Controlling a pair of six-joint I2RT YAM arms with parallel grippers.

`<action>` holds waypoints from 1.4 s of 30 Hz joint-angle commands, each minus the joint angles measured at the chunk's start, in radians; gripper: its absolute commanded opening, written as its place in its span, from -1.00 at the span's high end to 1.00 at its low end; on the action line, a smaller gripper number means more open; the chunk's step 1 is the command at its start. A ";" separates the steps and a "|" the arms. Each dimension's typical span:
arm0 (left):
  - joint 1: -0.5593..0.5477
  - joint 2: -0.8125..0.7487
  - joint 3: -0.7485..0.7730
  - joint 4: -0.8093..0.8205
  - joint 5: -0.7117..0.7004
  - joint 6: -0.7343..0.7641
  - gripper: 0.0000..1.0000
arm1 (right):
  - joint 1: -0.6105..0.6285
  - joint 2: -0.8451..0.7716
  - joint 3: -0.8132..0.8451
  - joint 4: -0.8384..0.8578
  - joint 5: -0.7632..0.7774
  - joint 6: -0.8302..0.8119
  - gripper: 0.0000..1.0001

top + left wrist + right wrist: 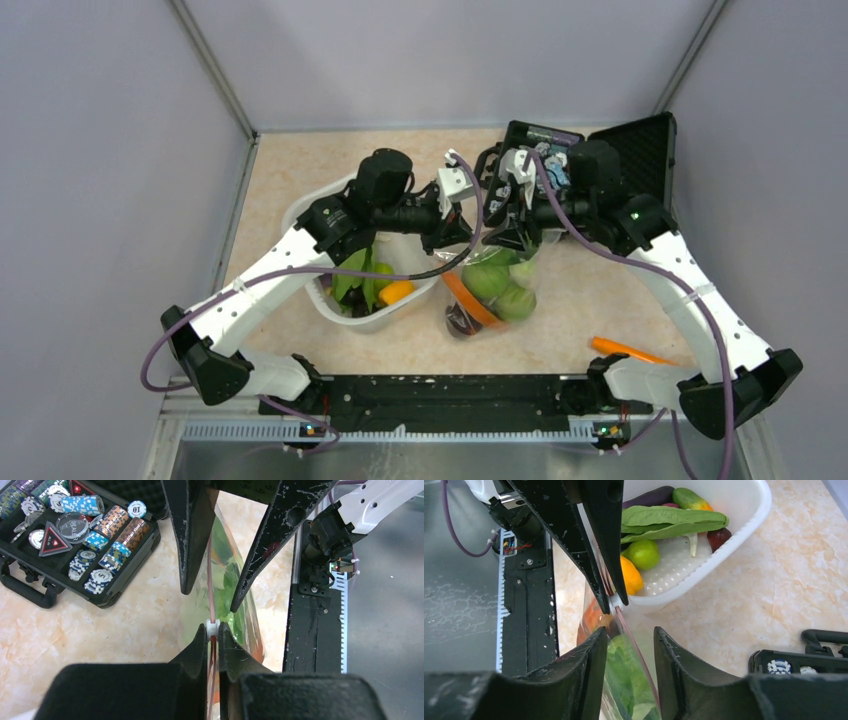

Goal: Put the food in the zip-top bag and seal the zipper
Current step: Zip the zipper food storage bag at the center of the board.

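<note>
The zip-top bag [495, 285] stands upright at the table's middle, holding an orange carrot [468, 298], green cabbages [487, 280] and a dark purple piece [460, 320]. My left gripper [213, 630] is shut on the white slider of the pink-red zipper [210, 580]; it also shows in the right wrist view [614, 605]. My right gripper [630, 630] is open, its fingers on either side of the bag's mouth edge and the zipper [634, 645] without touching. It faces the left gripper in the left wrist view [210, 600]. A second carrot [625, 350] lies loose at the front right.
A white tub [300, 215] left of the bag holds green leafy pieces [664, 520], a lime, a yellow-orange piece and dark pieces. A black case [140, 565] of poker chips lies open at the back right. The arms' black base rail [450, 390] runs along the front.
</note>
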 commanded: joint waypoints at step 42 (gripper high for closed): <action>0.019 -0.111 -0.042 0.021 0.009 -0.005 1.00 | 0.020 -0.119 -0.055 0.061 0.059 0.040 0.79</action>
